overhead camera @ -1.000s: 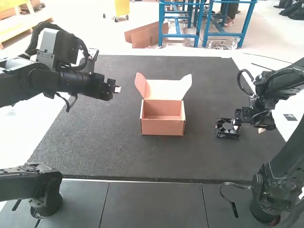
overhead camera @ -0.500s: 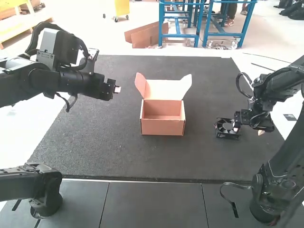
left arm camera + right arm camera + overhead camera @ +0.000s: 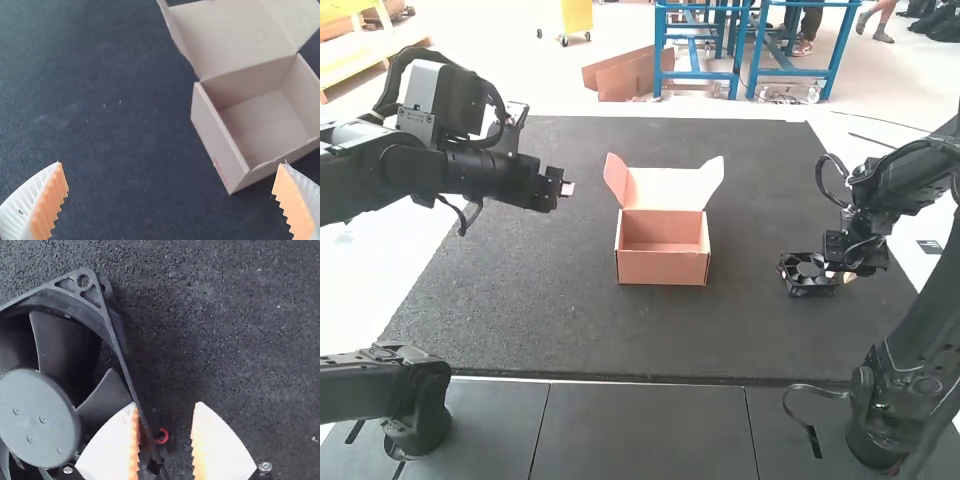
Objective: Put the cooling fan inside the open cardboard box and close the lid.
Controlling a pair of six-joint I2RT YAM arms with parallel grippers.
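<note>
Nothing much besides a big dark textured mat (image 3: 570, 290) covering most of the white table (image 3: 360, 260). Dark panels (image 3: 650, 430) run along the near edge, and a small black tag (image 3: 931, 246) sits far right.

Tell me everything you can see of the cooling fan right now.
The cooling fan is black, plastic-looking: a square frame with corner holes, a round hub and curved blades. It lies face up on the dark mat, right of the open cardboard box and apart from it. The right gripper straddles one frame side: one of its fingers over the blades, the other outside, not clamped.
</note>
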